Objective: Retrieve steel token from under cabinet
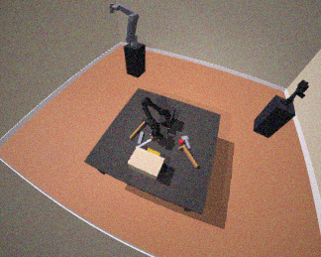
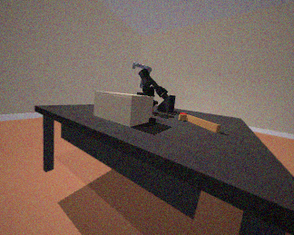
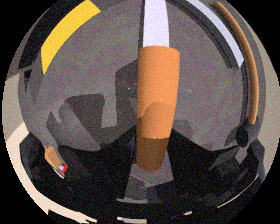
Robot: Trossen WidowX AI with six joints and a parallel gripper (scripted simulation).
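Note:
The cabinet (image 1: 147, 162) (image 2: 112, 106) is a pale box on the dark table. A yellow patch (image 1: 154, 152) (image 3: 67, 31) lies along its arm-facing side. My gripper (image 1: 154, 135) (image 3: 151, 129) is shut on the orange handle (image 3: 159, 90) of a tool, a little way out from the cabinet. The tool's pale, straight blade (image 1: 144, 143) (image 3: 156, 24) points away from the fingers. In the exterior view, the gripper is mostly hidden behind the cabinet. I cannot make out the token or the vent slots in any view.
A hammer-like tool with a wooden handle (image 1: 190, 158) (image 2: 203, 122) and a red-and-grey head lies to the right in the top view. A brown stick (image 1: 137, 130) (image 3: 252, 75) and a pale bar (image 1: 141, 137) (image 3: 220, 31) lie on the other side of the gripper.

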